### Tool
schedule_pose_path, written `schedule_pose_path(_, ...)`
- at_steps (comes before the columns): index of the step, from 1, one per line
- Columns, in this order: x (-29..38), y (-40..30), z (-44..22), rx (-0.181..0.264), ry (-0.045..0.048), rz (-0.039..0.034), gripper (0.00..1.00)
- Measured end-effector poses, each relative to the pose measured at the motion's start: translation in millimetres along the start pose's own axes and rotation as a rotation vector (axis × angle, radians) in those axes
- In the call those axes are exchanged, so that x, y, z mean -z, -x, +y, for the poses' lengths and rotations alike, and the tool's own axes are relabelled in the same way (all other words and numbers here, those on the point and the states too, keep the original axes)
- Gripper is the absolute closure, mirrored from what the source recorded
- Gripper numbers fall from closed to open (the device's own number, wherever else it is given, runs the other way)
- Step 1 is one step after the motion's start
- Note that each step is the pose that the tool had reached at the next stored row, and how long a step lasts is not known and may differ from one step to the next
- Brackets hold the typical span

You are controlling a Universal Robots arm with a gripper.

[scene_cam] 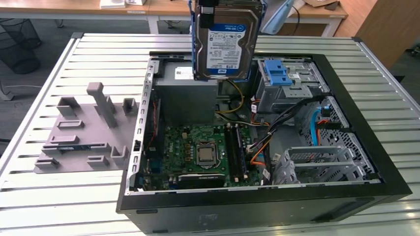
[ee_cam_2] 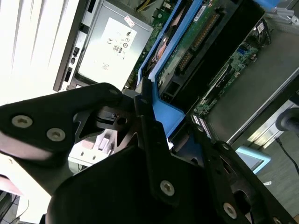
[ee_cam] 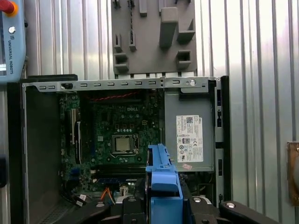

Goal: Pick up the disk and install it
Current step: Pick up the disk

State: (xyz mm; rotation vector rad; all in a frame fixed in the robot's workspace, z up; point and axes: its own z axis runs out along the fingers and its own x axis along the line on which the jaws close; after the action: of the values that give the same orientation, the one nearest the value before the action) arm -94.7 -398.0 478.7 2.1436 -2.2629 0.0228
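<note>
The disk [scene_cam: 226, 46], a silver drive with a white-and-blue label in a blue carrier frame, hangs upright above the open computer case [scene_cam: 367, 194], over the grey power-supply box [scene_cam: 187, 96]. My gripper [ee_cam_2: 140, 100] is shut on the carrier's upper edge. In the second wrist view the disk's green circuit-board side [ee_cam_2: 196, 37] and blue frame run away from the black fingers [ee_cam_2: 105, 95]. In the first wrist view the blue carrier [ee_cam: 163, 182] stands out between the gripper's black links, over the motherboard [ee_cam: 119, 135]. The metal drive bay with a blue latch [scene_cam: 279, 76] sits just to the exterior view's right of the disk.
The case lies open on a slatted metal table [scene_cam: 39, 206]. A grey fixture plate with upright pegs [scene_cam: 85, 132] lies at the exterior view's left. Cables [scene_cam: 262, 147] and a second metal cage [scene_cam: 315, 162] fill the case's right side. A pendant [ee_cam: 9, 37] is beyond the table's edge.
</note>
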Motion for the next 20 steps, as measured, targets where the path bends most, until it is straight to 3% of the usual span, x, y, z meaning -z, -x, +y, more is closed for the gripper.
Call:
schedule_pose_path(12,-2.5,-22.2,-2.3,-0.003,0.0000,0.0005,0.64)
schedule_pose_path(16,-2.7,-25.2,-2.7,-0.004,0.0000,0.0003,0.64)
schedule_pose_path(17,-2.6,-25.6,-2.7,-0.004,0.0005,-0.0070,0.64)
schedule_pose_path(20,-2.7,-27.9,-3.0,-0.003,0.0031,-0.0542,0.64)
